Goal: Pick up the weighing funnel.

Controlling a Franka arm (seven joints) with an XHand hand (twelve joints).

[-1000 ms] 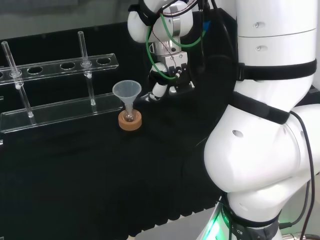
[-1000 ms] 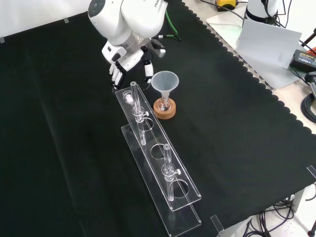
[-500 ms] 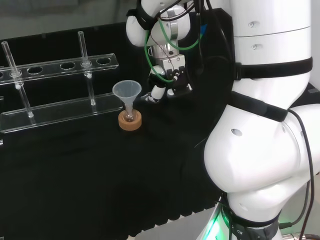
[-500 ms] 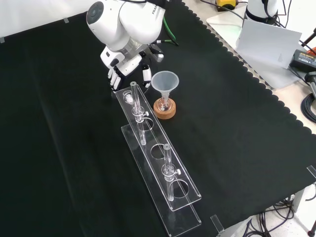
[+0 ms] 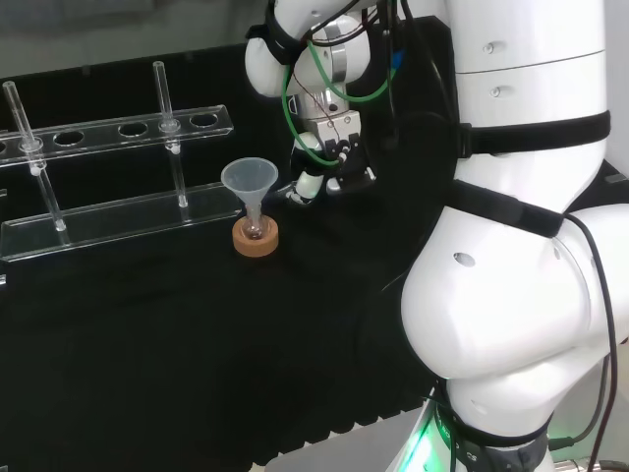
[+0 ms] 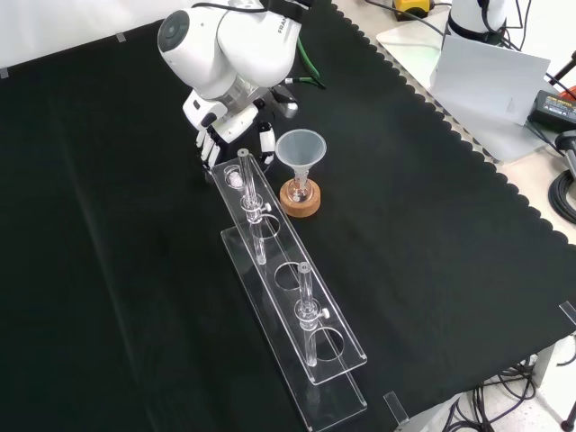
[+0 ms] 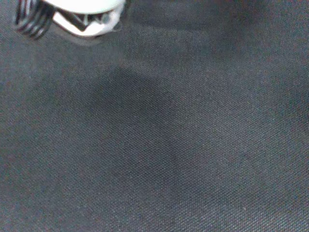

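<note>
My hand hangs low over the black cloth, just behind the far end of the tube rack in the front view. Its fingers point down at the cloth and are fairly straight, with the thumb set apart from them. In the head view the hand is just right of the big funnel, and a fingertip nearly touches the cloth. A thin clear sliver by that fingertip may be the weighing funnel; I cannot tell. The wrist view has bare cloth and a blurred white part of the hand.
The big funnel stands in a small flask on a cork ring, close to the hand. A clear tube rack with two upright tubes runs toward the front edge. The arm's white links take up the head view's right.
The hand has crept slightly lower and closer to the rack's end and the funnel, with the wrist turning a little. The funnel, flask and rack have not moved.
</note>
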